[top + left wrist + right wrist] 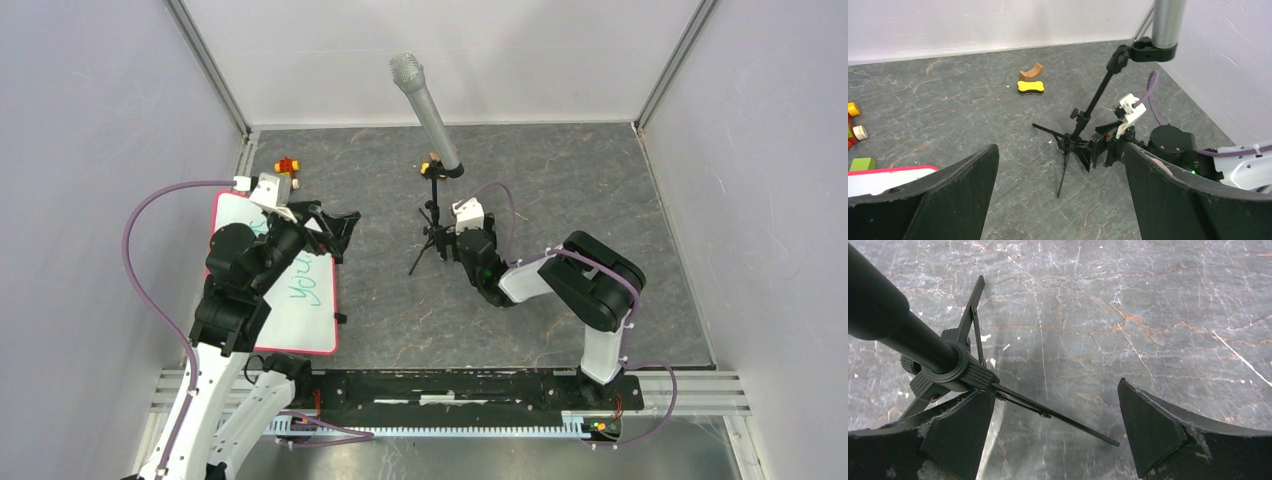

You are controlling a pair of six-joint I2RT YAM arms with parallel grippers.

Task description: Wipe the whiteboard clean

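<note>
The whiteboard [300,310], white with a red-pink rim and green handwriting, lies flat at the left; one corner shows in the left wrist view [883,177]. My left gripper [343,229] hovers past the board's far right corner, open and empty [1060,195]. My right gripper [447,244] is open at the foot of a microphone tripod [430,235], with one thin tripod leg [1058,417] lying between its fingers and the hub next to its left finger. It also shows in the left wrist view [1103,150].
A grey microphone [425,100] leans on the tripod stand mid-table. A yellow-and-black eraser-like block [1030,87] and a brown wooden piece [1031,72] lie behind it. Small coloured toys [287,168] and a green block [862,163] sit beyond the board. Walls close three sides.
</note>
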